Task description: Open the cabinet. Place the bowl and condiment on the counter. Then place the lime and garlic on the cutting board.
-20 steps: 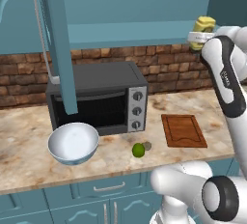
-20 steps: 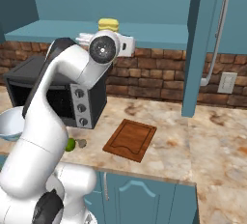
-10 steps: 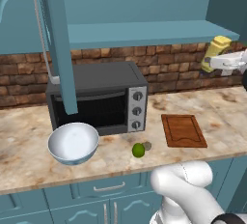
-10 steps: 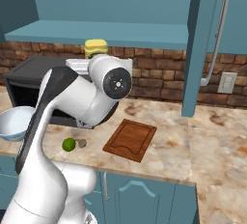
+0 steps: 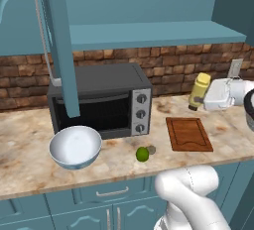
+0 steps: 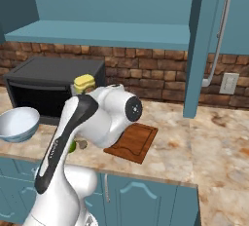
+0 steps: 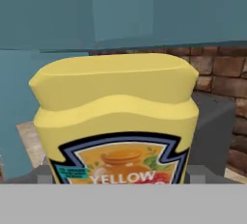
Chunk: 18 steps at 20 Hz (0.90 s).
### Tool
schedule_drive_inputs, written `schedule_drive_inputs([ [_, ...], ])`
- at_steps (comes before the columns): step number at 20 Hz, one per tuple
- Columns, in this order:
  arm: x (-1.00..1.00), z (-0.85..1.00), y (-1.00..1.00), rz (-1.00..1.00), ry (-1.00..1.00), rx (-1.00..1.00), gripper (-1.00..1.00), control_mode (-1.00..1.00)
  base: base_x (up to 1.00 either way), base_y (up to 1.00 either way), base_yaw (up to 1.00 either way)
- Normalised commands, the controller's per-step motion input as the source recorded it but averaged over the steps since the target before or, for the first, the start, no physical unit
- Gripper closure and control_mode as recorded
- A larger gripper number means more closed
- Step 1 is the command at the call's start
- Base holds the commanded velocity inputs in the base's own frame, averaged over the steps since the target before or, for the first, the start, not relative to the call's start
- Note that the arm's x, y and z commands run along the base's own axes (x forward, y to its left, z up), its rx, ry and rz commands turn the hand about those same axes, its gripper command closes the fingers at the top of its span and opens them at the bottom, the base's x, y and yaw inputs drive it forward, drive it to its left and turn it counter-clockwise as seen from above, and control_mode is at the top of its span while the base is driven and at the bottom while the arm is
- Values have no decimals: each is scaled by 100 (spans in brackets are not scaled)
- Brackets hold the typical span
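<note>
The yellow mustard bottle is held upright, long axis vertical, cap end up, just above the bench behind the cutting board, between it and the brick wall. Its body is squat and waisted, with a dark-edged label reading "YELLOW". The fingers are closed on either side of the bottle and grip it. Left of the board lie the lime and, touching it, the small garlic. Farther left of the board, the white bowl sits upright before the oven.
</note>
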Motion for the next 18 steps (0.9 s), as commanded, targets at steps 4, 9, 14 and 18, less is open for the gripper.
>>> schedule_drive_inputs([
  [4,56,-84,0,34,1,0,100,-100,0,0,0],
  [9,79,-82,0,31,3,-1,100,-100,0,0,0],
  [14,62,-64,0,28,0,-1,100,-100,0,0,0],
  [18,58,-62,-8,23,0,-2,100,-100,0,0,0],
])
